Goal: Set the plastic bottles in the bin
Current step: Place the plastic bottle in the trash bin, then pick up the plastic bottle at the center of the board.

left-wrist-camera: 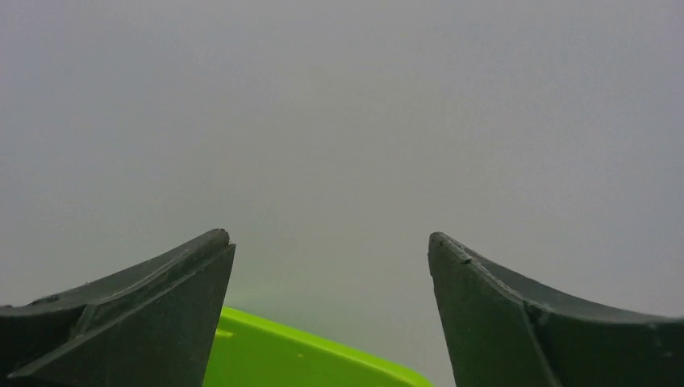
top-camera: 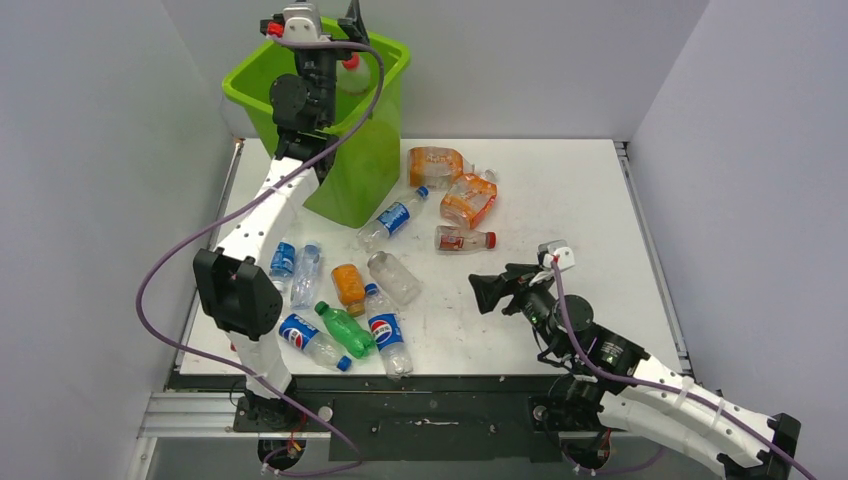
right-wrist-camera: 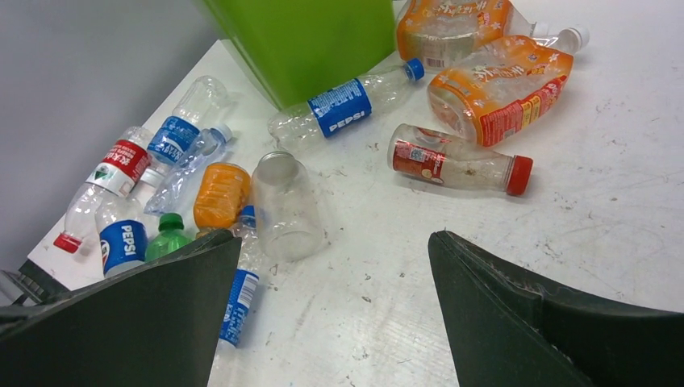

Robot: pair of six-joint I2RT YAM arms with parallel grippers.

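The lime-green bin [top-camera: 372,150] stands at the table's back left, its rim [left-wrist-camera: 306,355] low in the left wrist view. My left gripper [top-camera: 325,22] [left-wrist-camera: 329,238] hangs over the bin, open, with nothing between its fingers. Into the bin falls a red-capped bottle [top-camera: 350,72]. Several plastic bottles lie on the table: a Pepsi bottle [top-camera: 395,218] [right-wrist-camera: 343,105] by the bin's foot, two crushed orange ones [top-camera: 470,198], a red-capped one [top-camera: 463,240] [right-wrist-camera: 456,160], a capless clear one [top-camera: 393,277] [right-wrist-camera: 284,205], and a cluster at front left [top-camera: 345,328]. My right gripper [top-camera: 490,292] [right-wrist-camera: 332,238] is open and empty above bare table, right of the cluster.
Grey walls close in the table on the left, back and right. The left arm's purple cable [top-camera: 150,270] loops out past the table's left edge. The table's metal front rail [top-camera: 420,385] runs between the two arm bases.
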